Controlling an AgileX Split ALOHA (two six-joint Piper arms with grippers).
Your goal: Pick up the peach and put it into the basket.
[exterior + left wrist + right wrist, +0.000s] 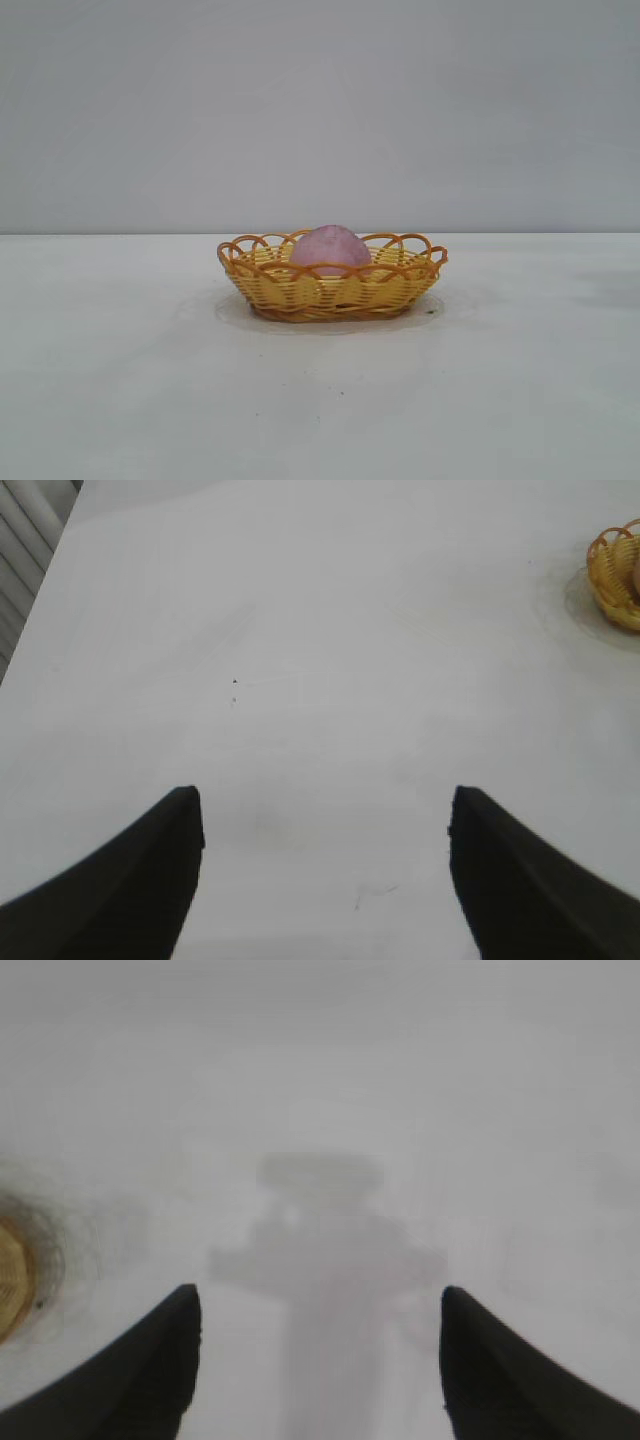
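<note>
Exterior view: peach (330, 248) sits inside the basket (332, 290), at the middle of the white table (120, 380).

The oval basket lies with its long axis running from nine o'clock to three o'clock across that view; the peach rests near its centre, domed top upward, showing above the looped rim. Neither arm appears there. From the left wrist, the left gripper (325, 825) hovers over bare table with jaws spread and nothing between them — the basket well apart. The right gripper (320, 1315) likewise hangs with fingers apart and empty, its shadow on the table below.
</note>
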